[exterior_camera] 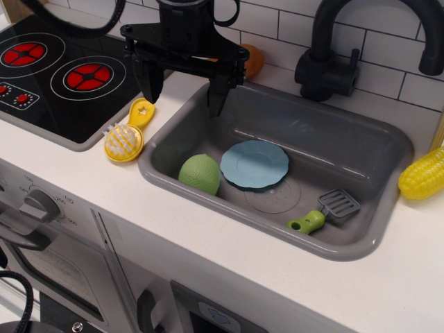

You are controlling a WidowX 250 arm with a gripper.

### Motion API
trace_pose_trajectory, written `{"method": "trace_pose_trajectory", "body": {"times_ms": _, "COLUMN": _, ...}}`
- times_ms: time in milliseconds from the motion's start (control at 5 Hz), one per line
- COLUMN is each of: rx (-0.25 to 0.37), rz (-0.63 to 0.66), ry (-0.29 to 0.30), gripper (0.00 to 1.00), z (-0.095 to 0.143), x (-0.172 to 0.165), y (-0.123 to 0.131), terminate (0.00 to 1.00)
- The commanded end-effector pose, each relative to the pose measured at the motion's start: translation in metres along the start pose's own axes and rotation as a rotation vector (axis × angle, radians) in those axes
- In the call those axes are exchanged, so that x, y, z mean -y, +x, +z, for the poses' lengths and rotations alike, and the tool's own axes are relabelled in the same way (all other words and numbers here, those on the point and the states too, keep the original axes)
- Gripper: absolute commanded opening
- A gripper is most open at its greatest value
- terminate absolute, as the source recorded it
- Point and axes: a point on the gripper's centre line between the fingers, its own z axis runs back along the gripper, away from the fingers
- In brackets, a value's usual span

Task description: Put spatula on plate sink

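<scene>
The spatula (327, 211), with a grey slotted blade and a lime-green handle, lies in the front right corner of the grey sink (361, 149). The light-blue scalloped plate (254, 165) lies on the sink floor near the middle, next to a green ball (200, 173). My black gripper (184, 89) hangs open and empty above the sink's back left corner, well away from the spatula. Its two fingers point down, one over the counter and one over the inside of the sink.
A yellow round brush (127, 136) lies on the white counter left of the sink. A black stove top (55, 73) is at the far left. A black faucet (331, 48) stands behind the sink. A yellow toy corn (423, 173) lies at the right, and an orange object (252, 61) sits behind the gripper.
</scene>
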Motion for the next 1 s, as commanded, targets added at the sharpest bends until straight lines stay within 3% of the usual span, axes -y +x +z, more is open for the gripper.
{"method": "trace_pose_trajectory", "body": {"times_ms": 0, "rx": 0.0, "rz": 0.0, "ry": 0.0, "gripper": 1.0, "z": 0.0, "x": 0.0, "y": 0.0, "terminate": 0.0}}
{"method": "trace_pose_trajectory", "body": {"times_ms": 400, "rx": -0.053, "rz": -0.3, "ry": -0.185, "gripper": 1.0, "z": 0.004, "x": 0.063, "y": -0.028, "terminate": 0.0}}
{"method": "trace_pose_trajectory", "body": {"times_ms": 600, "rx": -0.075, "rz": -0.398, "ry": -0.235, "gripper": 1.0, "z": -0.012, "x": 0.088, "y": -0.048, "terminate": 0.0}}
{"method": "trace_pose_trajectory", "body": {"times_ms": 800, "rx": -0.06, "rz": -0.438, "ry": -0.245, "gripper": 1.0, "z": -0.027, "x": 0.102, "y": -0.053, "terminate": 0.0}}
